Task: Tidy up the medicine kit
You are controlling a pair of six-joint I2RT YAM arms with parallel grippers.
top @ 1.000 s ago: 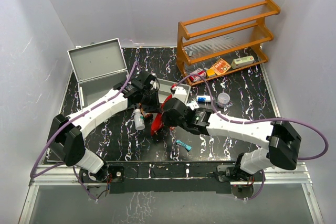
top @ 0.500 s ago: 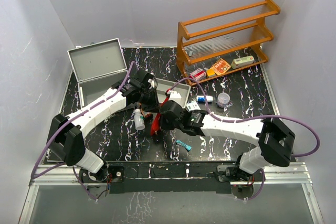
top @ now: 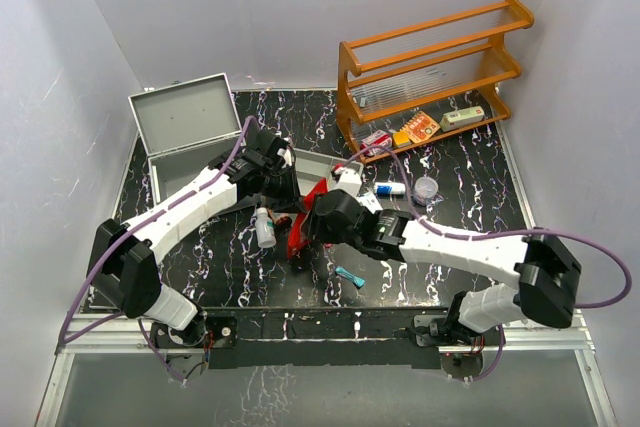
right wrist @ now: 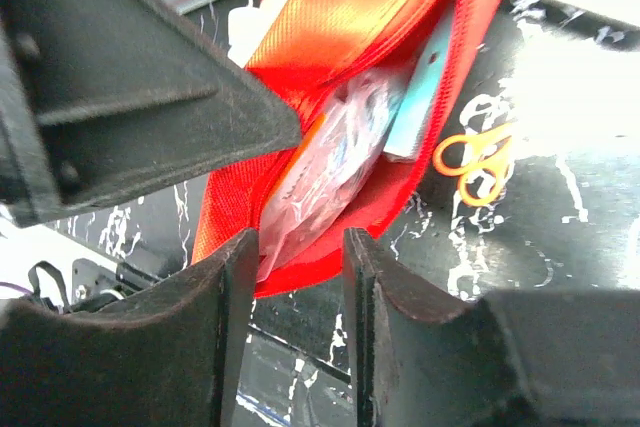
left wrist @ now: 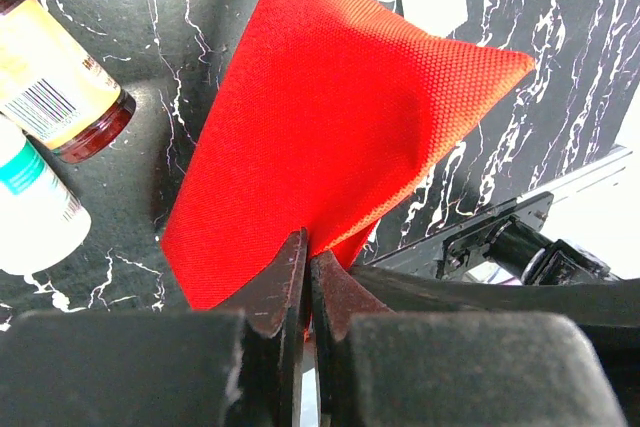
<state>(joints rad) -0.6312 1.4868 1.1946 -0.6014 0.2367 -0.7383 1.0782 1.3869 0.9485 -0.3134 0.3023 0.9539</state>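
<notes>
Since a second ago your red fabric pouch (top: 300, 232) has tipped up steeper at the centre of the overhead view, over the black marbled table (top: 200, 247). Your left gripper (left wrist: 306, 292) has its fingers pressed together on the pouch's edge. Your right gripper (right wrist: 298, 282) has its fingers spread either side of the pouch's open mouth, where a clear plastic packet (right wrist: 330, 162) shows; you cannot tell whether they grip it.

Shells: your left arm (top: 190, 205) and right arm (top: 455, 244) have smooth white covers.
Joints: black blocks; the biggest ones are the elbows, above each end of the base rail (top: 320, 327).
Cables: one purple cable (top: 85, 282) loops beside each arm, up from the base rail.
Fingers (left wrist: 285, 292): matt black, flat-sided.
</notes>
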